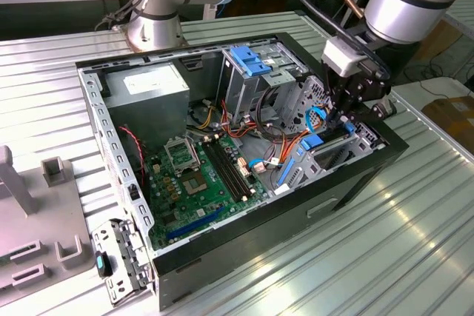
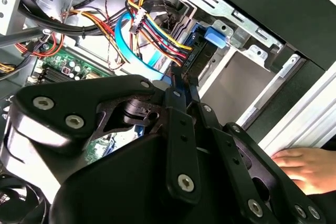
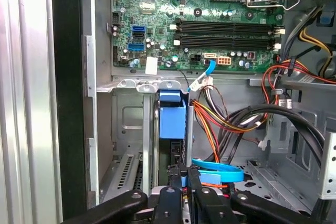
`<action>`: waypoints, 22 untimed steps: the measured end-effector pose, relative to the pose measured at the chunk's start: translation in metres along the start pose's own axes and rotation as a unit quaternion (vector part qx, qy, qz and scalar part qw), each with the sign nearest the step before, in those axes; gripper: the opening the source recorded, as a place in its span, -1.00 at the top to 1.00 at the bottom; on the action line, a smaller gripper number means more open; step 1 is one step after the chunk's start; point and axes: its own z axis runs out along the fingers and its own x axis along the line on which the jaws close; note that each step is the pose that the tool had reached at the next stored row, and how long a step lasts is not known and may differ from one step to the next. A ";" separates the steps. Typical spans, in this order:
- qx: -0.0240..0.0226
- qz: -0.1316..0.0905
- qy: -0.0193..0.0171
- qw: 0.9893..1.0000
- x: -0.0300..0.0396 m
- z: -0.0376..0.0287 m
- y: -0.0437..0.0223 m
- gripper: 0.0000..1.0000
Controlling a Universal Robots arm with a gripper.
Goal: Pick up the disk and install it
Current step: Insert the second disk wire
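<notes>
The disk (image 3: 172,116) stands on edge in the lower drive bay of the open computer case (image 1: 296,212), its bright blue carrier frame toward the motherboard (image 3: 210,24). In the exterior view the disk (image 1: 313,140) sits at the case's right end, under the arm. My gripper (image 3: 182,176) is at the disk's near edge, its two black fingers (image 3: 172,174) close together on either side of it. The second wrist view shows the gripper (image 2: 181,80) narrowing onto the dark disk (image 2: 202,56) with its blue tab. The gripper (image 1: 337,120) hangs above the open case.
Bundles of red, orange and yellow wires and a blue data cable (image 3: 218,171) crowd the bay beside the disk. A tall silver drive cage (image 1: 252,72) and power supply (image 1: 152,86) stand further back. A person's hand (image 2: 304,166) rests outside the case wall. A grey fixture (image 1: 44,212) lies at the exterior view's left.
</notes>
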 end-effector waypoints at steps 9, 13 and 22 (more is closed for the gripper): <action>0.000 0.000 0.000 1.000 0.0031 0.0019 0.0003 0.67; 0.001 0.007 0.001 1.000 0.0031 0.0044 0.0005 0.67; 0.001 0.012 0.001 1.000 0.0022 0.0056 0.0007 0.67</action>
